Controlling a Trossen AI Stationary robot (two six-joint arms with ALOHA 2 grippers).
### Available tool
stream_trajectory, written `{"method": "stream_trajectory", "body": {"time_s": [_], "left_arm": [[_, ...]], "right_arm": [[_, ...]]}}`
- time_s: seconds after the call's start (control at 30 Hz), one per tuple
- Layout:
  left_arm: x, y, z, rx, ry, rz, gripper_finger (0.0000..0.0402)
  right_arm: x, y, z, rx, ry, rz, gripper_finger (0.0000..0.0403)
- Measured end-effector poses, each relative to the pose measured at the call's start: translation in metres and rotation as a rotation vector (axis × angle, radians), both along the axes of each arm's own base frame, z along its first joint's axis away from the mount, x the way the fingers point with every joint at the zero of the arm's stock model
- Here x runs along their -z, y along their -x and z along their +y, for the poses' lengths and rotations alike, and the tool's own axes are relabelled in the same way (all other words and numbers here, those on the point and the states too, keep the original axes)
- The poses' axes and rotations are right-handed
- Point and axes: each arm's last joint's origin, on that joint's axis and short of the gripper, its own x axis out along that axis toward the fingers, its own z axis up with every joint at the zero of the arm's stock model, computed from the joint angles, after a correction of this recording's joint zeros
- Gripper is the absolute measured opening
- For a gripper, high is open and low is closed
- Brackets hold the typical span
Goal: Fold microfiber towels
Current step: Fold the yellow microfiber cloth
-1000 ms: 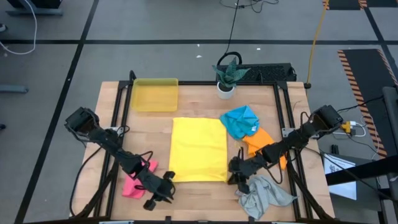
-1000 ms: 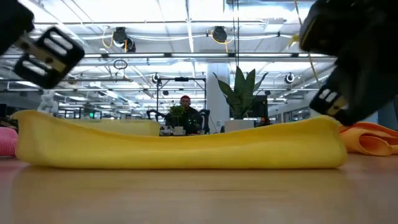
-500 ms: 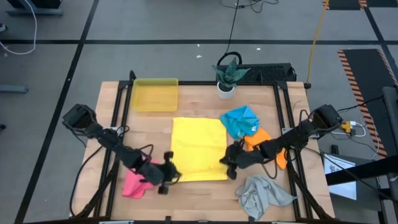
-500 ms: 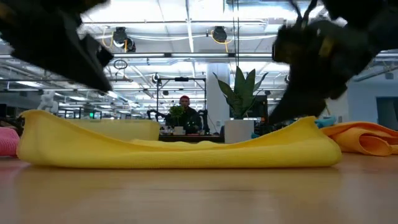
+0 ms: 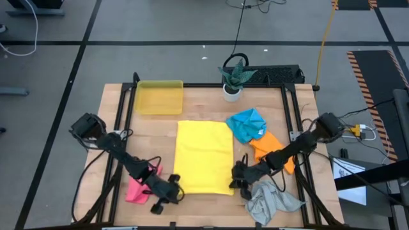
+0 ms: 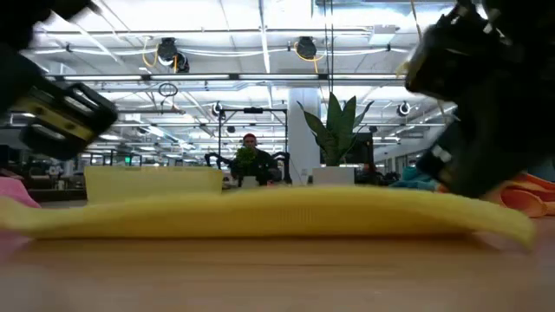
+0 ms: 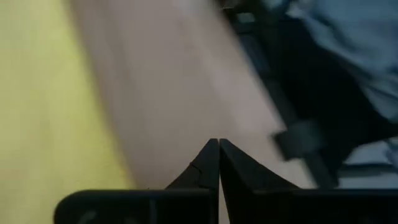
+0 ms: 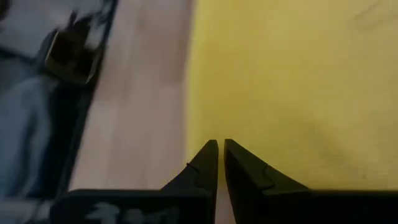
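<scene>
While yellow towel (image 5: 204, 157) lies flat mid-table, left gripper (image 5: 167, 192), fingers shut & empty, sits at its 7 o'clock corner. Right gripper (image 5: 238, 177), nearly shut & empty, sits at 5 o'clock.

The yellow towel (image 5: 204, 157) is lying spread flat mid-table. The bright blue towel (image 5: 247, 124) is sitting crumpled beside its far right corner, touching the orange towel (image 5: 268, 148). The grey towel (image 5: 271, 199) is lying bunched at the near right, the pink towel (image 5: 136, 188) at the near left.

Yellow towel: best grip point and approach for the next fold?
Pinch the yellow towel at its two near corners, coming in low from the near edge. It lies flat and spread, so only the thin hem gives the jaws purchase. Both grippers sit there, shut.
</scene>
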Motion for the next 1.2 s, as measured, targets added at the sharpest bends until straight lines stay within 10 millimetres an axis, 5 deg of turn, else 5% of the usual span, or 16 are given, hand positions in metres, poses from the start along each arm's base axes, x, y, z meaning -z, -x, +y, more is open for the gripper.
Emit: {"method": "stream_trajectory", "body": {"time_s": [0.17,0.37,0.53,0.7,0.9,1.2], "left_arm": [[-0.014,0.007,-0.009,0.054,0.046,-0.049,0.0013],[-0.031,0.003,0.001,-0.036,-0.045,-0.195,0.001],[-0.023,-0.011,0.027,-0.206,-0.158,-0.16,0.0008],[0.001,-0.015,0.045,-0.297,-0.228,0.018,0.0015],[0.02,-0.007,0.032,-0.233,-0.194,0.138,0.0004],[0.001,-0.002,0.024,-0.265,-0.233,-0.008,0.0004]], "right_arm": [[0.008,0.0,0.016,-0.154,-0.142,-0.005,0.0019],[-0.02,-0.001,0.012,-0.15,-0.098,-0.155,0.0019],[-0.03,-0.009,-0.01,0.088,0.092,-0.235,0.0019],[-0.01,-0.011,-0.031,0.21,0.179,-0.082,0.0008],[0.004,-0.004,-0.036,0.233,0.216,0.069,0.0003],[-0.017,-0.008,-0.027,0.13,0.192,-0.059,0.0001]]}}
